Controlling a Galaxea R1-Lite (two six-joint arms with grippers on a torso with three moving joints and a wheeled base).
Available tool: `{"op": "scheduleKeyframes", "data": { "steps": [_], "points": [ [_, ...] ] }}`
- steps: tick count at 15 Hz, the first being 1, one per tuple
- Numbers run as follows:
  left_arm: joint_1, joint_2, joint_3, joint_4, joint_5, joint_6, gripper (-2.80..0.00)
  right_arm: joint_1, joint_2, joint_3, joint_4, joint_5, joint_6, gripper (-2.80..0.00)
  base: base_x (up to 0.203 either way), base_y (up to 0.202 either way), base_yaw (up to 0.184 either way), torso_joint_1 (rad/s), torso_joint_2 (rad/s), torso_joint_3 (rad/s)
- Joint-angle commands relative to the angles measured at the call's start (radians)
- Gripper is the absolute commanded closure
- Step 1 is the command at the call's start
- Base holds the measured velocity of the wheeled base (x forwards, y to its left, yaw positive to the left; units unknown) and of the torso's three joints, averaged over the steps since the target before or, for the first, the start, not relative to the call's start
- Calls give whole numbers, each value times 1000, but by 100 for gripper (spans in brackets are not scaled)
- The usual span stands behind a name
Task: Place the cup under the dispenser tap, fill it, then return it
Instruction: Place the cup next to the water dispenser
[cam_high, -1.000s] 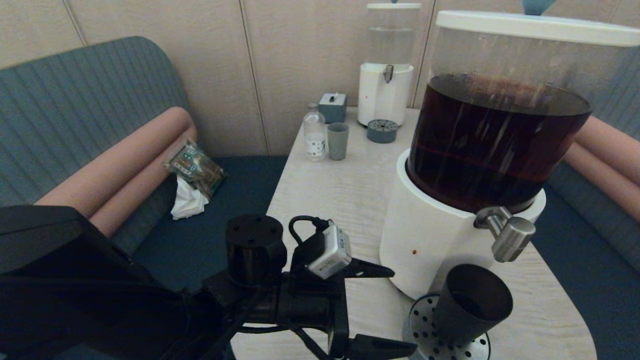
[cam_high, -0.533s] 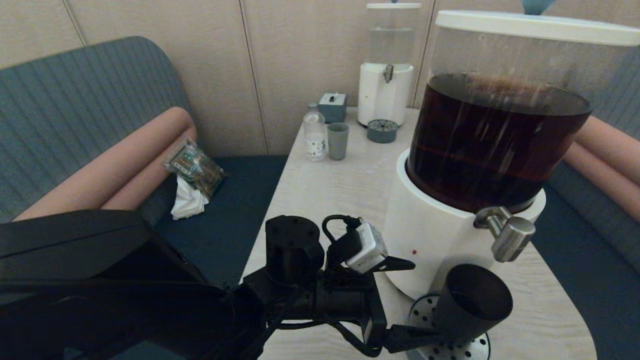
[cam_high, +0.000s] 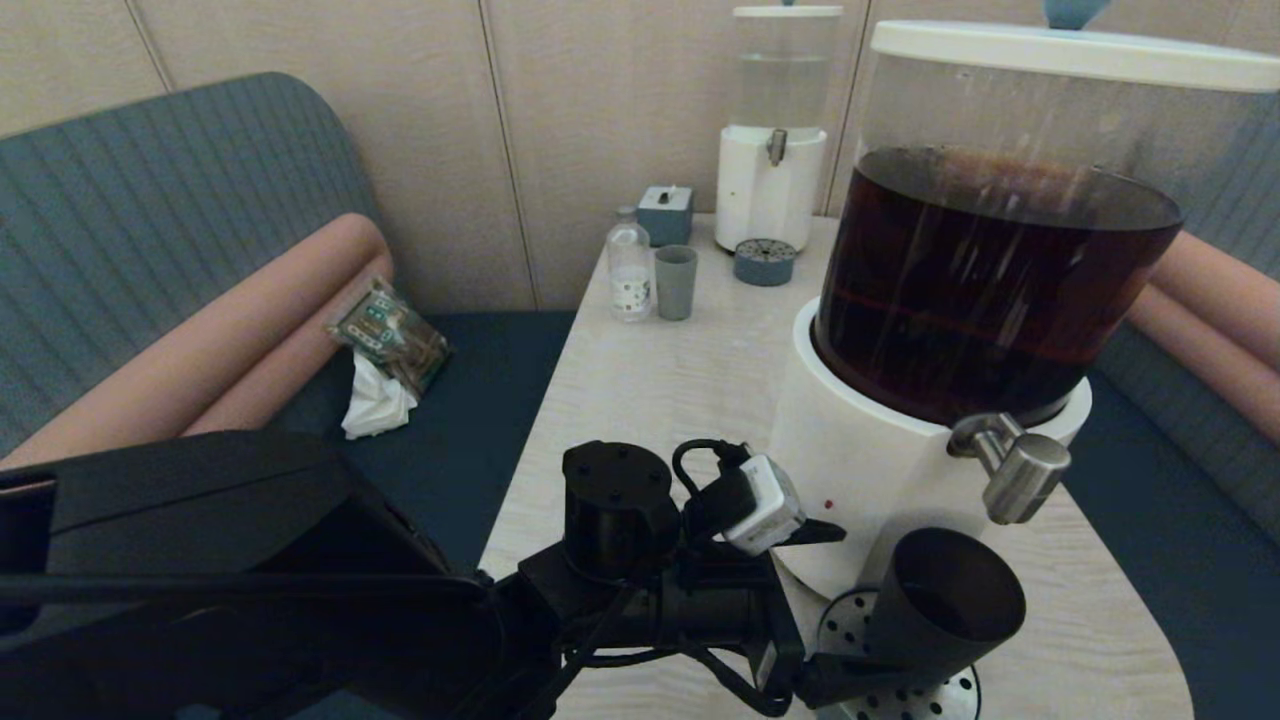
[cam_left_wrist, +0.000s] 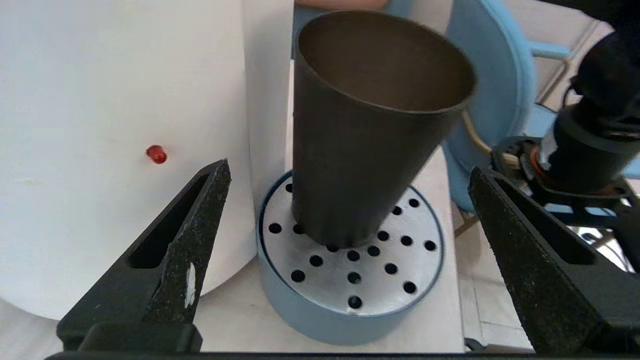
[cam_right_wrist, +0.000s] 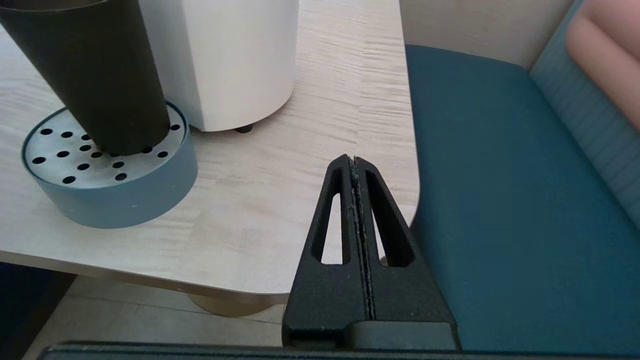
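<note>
Left tool, its two fingers spread wide apart, is flanking the cup without touching it. That cup is standing upright on the perforated drip tray, below the dispenser tap and just beside the dispenser's white base; whether liquid is inside cannot be told. Judged from this pose, the step in hand is regripping the cup for its return to the worktop. Doing it well is calling for centring the fingers on the lower wall, closing evenly and gently, then lifting straight up and keeping the rim level and clear of the tap. Right tool, fingers pressed together, is idling over the worktop edge.
</note>
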Motion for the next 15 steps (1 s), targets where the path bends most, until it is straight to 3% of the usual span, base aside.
{"op": "scheduleKeyframes", "data": {
  "steps": [1, 15],
  "points": [
    [-9, 20, -17, -7, 3, 0, -280, 1, 0, 9, -1, 0, -1, 0, 0, 0, 0, 0, 0, 0],
    [-30, 79, -102, 50, 51, 1, -280, 0, 0, 9, 0, 0, -1, 0, 0, 0, 0, 0, 0, 0]
  ]
}}
